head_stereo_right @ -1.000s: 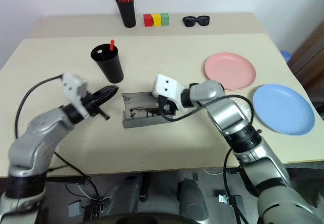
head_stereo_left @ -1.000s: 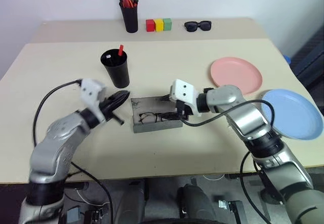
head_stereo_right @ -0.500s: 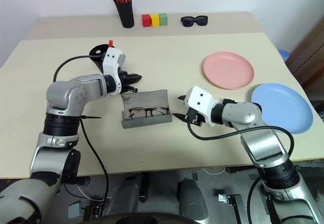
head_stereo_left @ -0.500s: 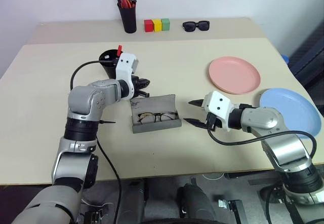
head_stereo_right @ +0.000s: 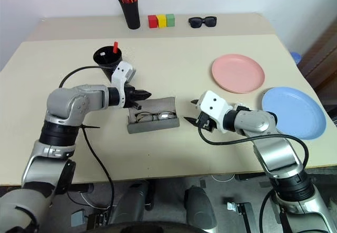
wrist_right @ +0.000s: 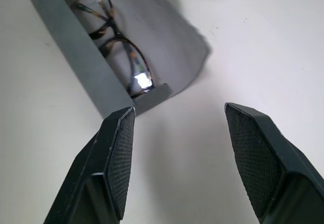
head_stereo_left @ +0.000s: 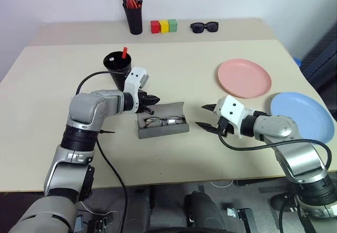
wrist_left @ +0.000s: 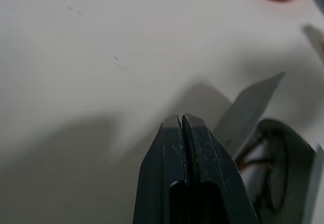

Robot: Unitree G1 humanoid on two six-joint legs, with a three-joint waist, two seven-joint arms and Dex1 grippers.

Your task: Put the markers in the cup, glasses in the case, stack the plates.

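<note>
Glasses point(head_stereo_left: 165, 120): lying inside the open grey case point(head_stereo_left: 162, 129), mid-table. Left gripper point(head_stereo_left: 152, 99): fingers pressed together, empty, at the case's raised lid. Right gripper point(head_stereo_left: 205, 117): fingers spread wide, empty, just beside the case's other end.

pen holder point(head_stereo_left: 134, 18), blocks point(head_stereo_left: 165, 26), sunglasses point(head_stereo_left: 205, 27)

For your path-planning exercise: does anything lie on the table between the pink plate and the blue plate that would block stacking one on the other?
Nothing visible does. The pink plate and the blue plate sit side by side with only bare table between them. The right gripper, jaws open, is nearer the case, not between the plates.
</note>
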